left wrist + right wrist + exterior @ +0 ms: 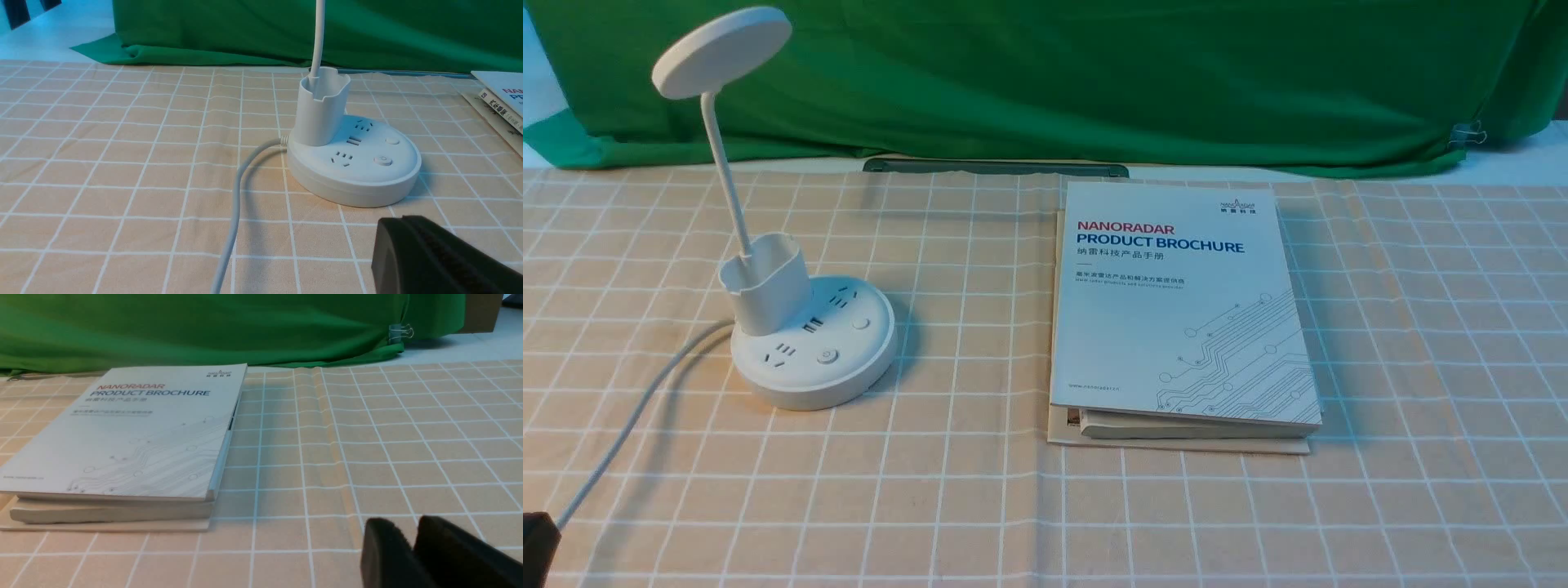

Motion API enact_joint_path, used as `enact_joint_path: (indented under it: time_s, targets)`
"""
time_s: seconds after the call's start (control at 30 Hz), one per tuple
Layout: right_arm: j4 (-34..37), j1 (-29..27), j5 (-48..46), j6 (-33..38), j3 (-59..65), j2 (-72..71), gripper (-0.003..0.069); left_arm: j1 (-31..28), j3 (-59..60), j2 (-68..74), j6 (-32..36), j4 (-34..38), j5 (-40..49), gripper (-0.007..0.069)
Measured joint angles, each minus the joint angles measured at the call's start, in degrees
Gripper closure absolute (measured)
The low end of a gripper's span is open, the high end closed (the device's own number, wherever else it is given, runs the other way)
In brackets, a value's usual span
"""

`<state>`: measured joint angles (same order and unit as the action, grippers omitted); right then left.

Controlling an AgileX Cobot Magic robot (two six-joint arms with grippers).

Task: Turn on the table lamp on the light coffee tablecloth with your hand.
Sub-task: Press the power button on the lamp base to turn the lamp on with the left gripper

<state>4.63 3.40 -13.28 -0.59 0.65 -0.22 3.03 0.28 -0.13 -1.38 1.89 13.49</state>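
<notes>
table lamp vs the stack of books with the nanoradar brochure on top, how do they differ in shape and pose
The table lamp stands upright on a round base, while the stack of books lies flat with rectangular covers.
The lamp has a cord trailing from its base; the stack has none visible.
The lamp is plain white, whereas the stack's top cover carries red and blue lettering.
Both rest on the light coffee tablecloth.

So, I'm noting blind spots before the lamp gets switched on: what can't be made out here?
- Lamp head: cut off by the left wrist view's top edge.
- Cord's far end: cut off in the front and left wrist views.
- Lower books' covers: hidden under the brochure in the right wrist view.
</notes>
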Motion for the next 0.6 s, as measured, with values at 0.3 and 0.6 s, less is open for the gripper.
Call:
enact_joint_path:
  time_s: [0.3,0.6]
  targets:
    - [0.0,0.0,0.0,0.0,0.0,0.0,0.0468,0.0,0.0,0.0,0.0,0.0,0.0,0.0623]
    - [0.0,0.0,0.0,0.0,0.0,0.0,0.0451,0.0,0.0,0.0,0.0,0.0,0.0,0.0623]
